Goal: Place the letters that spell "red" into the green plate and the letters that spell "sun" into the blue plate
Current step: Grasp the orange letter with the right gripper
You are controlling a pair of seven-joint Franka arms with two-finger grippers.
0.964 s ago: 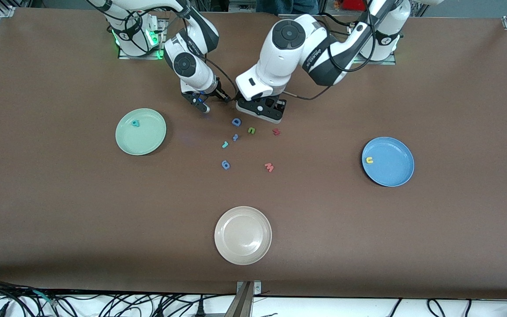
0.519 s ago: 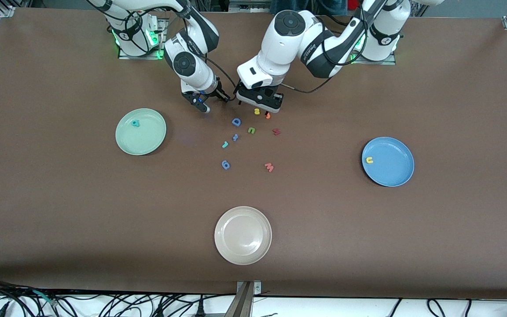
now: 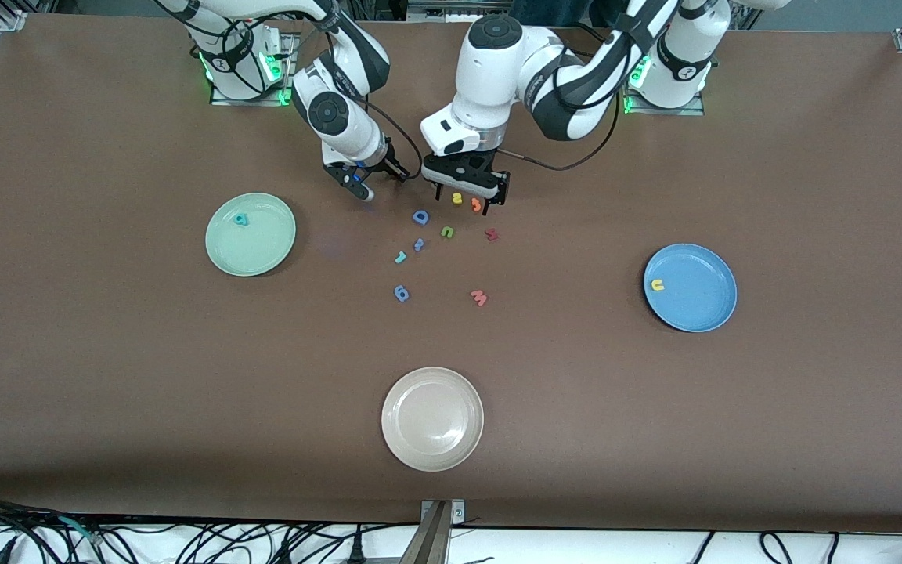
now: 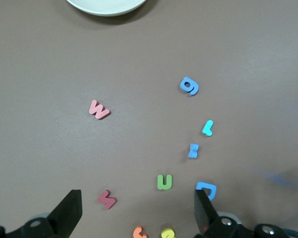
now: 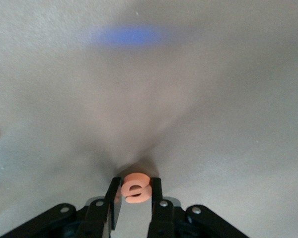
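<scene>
My right gripper (image 3: 360, 188) (image 5: 136, 191) is shut on the orange e (image 5: 136, 187), just above bare table between the green plate (image 3: 220, 251) and the letter cluster. A teal d (image 3: 241, 220) lies in that plate. The left gripper (image 3: 470, 194) (image 4: 137, 213) hangs open over the yellow s (image 3: 456, 199) (image 4: 167, 232) and an orange curved letter (image 3: 476, 205) (image 4: 139, 232). The olive-green n (image 3: 448, 232) (image 4: 164, 182) and thin teal r (image 3: 400, 257) (image 4: 207, 128) lie on the table. The blue plate (image 3: 701, 309) holds a yellow u (image 3: 657, 285).
Other letters in the cluster: blue D (image 3: 420, 217), small blue piece (image 3: 419, 244), dark red letter (image 3: 491, 233), blue rounded letter (image 3: 402, 294), pink w (image 3: 479, 297). A cream-white plate (image 3: 432, 450) sits nearest the front camera.
The left gripper has come down a little, still open over the yellow s and the orange curved letter. The right arm has stayed in place.
</scene>
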